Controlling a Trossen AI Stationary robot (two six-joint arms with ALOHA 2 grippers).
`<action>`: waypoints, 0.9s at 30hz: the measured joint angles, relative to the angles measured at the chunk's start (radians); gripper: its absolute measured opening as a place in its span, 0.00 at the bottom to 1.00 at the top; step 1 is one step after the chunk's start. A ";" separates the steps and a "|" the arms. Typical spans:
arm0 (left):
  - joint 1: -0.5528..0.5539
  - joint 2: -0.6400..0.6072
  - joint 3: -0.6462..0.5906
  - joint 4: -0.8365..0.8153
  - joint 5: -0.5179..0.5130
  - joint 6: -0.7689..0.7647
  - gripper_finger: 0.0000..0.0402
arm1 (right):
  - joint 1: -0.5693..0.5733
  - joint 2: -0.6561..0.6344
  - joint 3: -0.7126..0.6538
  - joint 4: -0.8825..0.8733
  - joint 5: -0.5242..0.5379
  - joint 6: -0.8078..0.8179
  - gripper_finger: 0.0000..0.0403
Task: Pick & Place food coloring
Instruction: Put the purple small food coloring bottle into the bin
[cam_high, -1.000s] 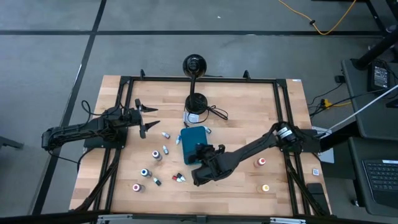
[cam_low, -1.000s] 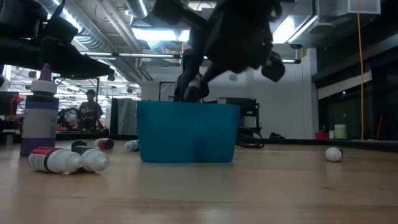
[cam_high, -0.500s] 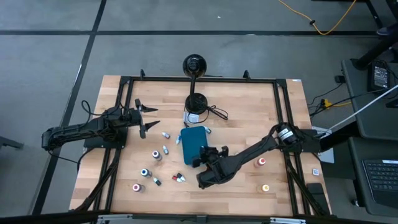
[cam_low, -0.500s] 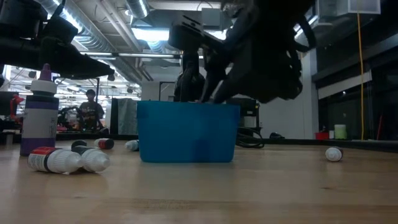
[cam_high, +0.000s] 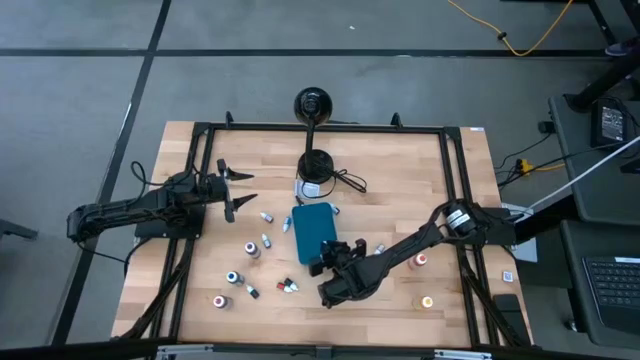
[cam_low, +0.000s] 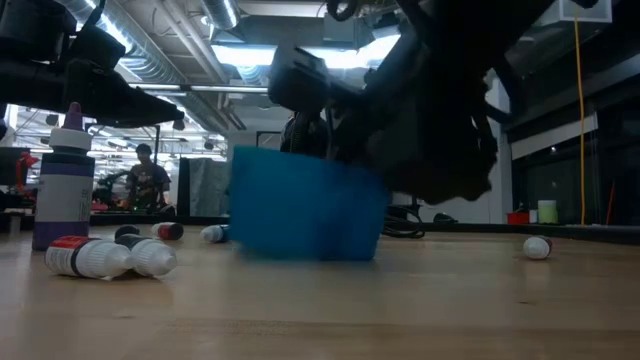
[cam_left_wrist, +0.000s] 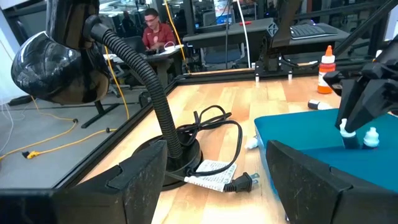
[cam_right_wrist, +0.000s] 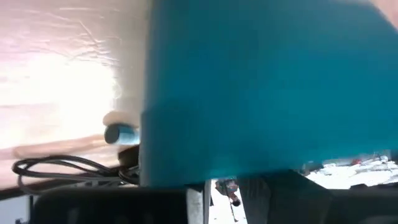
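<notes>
Right gripper (cam_high: 327, 292) has slid lower-centre, pincer closed, small bottle visible at its tips; tray (cam_high: 312, 232) blurred, apparently nudged. Bottles (cam_high: 262, 243) scattered centre-left. Risk: arm drags tray. Left gripper (cam_high: 232, 188) open, upper left.

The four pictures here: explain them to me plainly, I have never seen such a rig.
Two robot arms work at a wooden table. One picture looks straight down, one looks level across the tabletop, and two come from cameras on the arms' wrists. Small food coloring bottles lie scattered around a teal tray. The left hand hovers open at the table's left side, holding nothing. The right hand is shut at the tray's near edge; whether it grips the rim is hidden.
</notes>
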 joint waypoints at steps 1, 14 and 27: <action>0.000 0.000 0.000 0.000 0.000 0.000 0.67 | 0.000 0.006 0.001 0.014 0.000 -0.009 0.15; 0.000 0.000 0.000 0.000 0.000 0.000 0.67 | 0.000 0.017 0.002 0.030 0.007 -0.026 0.16; 0.000 0.000 0.000 0.000 0.000 0.000 0.67 | -0.003 0.020 0.047 -0.005 0.022 -0.079 0.16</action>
